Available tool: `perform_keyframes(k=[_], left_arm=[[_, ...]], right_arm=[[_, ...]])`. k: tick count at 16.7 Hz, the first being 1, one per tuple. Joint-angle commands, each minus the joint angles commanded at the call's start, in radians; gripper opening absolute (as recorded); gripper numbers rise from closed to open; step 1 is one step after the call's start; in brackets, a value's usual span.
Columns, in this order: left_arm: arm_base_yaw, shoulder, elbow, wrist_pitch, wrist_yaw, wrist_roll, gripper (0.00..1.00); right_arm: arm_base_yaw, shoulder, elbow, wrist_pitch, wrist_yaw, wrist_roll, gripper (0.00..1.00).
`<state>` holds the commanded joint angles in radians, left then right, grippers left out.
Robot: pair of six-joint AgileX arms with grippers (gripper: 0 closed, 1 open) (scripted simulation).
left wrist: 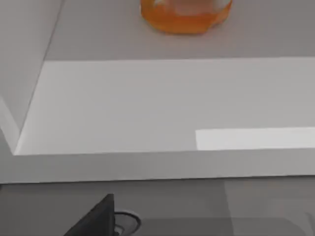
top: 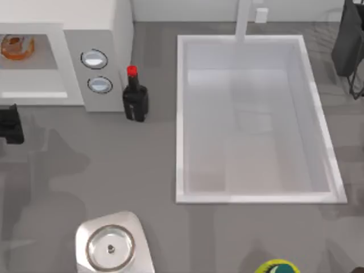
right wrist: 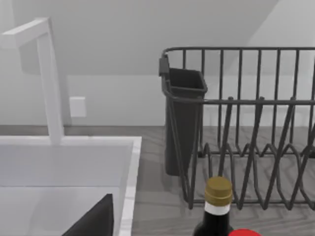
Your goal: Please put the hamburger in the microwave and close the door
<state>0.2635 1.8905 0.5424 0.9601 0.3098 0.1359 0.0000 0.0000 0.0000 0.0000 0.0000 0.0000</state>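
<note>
The hamburger (top: pixel 15 46) lies on the grey floor inside the microwave (top: pixel 108 34), whose front stands open at the top view's upper left. The left wrist view looks into the cavity, with the hamburger (left wrist: pixel 184 14) deep inside and the microwave's white lower sill (left wrist: pixel 147 108) in front of it. The door is out of view. My left gripper (top: pixel 10 124) hovers at the table's left edge, just in front of the microwave and apart from the hamburger. A dark part of the right gripper (right wrist: pixel 93 221) shows in the right wrist view, near the sink.
A red-capped black bottle (top: pixel 135 96) stands right of the microwave's dials. A white sink (top: pixel 181 114) with a faucet (top: pixel 243 20) takes the middle. A dark dish rack (right wrist: pixel 246 137) is at back right, a gold-capped bottle (right wrist: pixel 216 206) near it. A silver dish (top: pixel 111 247) sits near the front.
</note>
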Motion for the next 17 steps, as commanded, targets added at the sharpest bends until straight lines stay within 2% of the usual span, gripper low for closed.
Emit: perform_keyframes(k=[4,10,13,17], left_arm=[[0.049,-0.054,-0.111,0.037,0.034,0.016,1.00],[0.045,-0.065,-0.106,0.020,0.033,0.015,1.00],[0.045,-0.149,-0.073,-0.074,0.031,0.014,1.00],[0.046,-0.286,-0.031,-0.295,0.028,0.013,1.00]], right_arm=[[0.000,0.000,0.000,0.000,0.000,0.000,1.00],[0.000,0.000,0.000,0.000,0.000,0.000,1.00],[0.000,0.000,0.000,0.000,0.000,0.000,1.00],[0.000,0.000,0.000,0.000,0.000,0.000,1.00]])
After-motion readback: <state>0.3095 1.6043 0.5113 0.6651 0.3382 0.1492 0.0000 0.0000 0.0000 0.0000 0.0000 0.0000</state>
